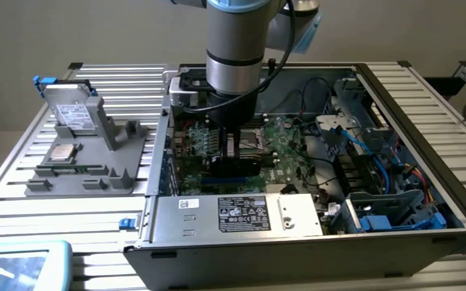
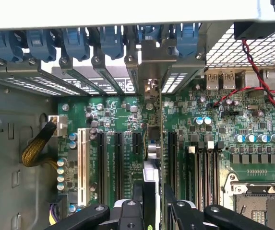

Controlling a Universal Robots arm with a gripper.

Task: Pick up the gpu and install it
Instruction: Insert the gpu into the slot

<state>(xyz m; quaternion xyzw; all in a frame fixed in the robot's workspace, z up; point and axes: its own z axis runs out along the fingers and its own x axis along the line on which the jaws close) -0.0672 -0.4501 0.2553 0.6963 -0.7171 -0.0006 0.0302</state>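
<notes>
The gpu [image 1: 237, 165] stands on edge inside the open computer case [image 1: 395, 236], low over the green motherboard [image 1: 286, 160], with its black face showing in the exterior view. My gripper [image 1: 235, 150] is shut on it from above. In the wrist view the gpu [image 2: 154, 143] appears edge-on between my black fingers [image 2: 138, 194], and my gripper [image 2: 152, 196] clamps its near end. It runs between two black expansion slots [image 2: 119, 163]. Its silver bracket end [image 2: 151, 72] reaches the rear slot openings under the blue latches. I cannot tell whether its edge sits in a slot.
On the exterior view's left, a grey holder [image 1: 83, 173] carries a silver hard drive [image 1: 73, 115] and a processor chip [image 1: 61, 153]. The power supply [image 1: 241, 212] sits at the case front, with cables [image 1: 354, 151] and drive bays to the right. Red-black wires [image 2: 257, 72] and the processor socket [image 2: 259, 206] lie beside the card.
</notes>
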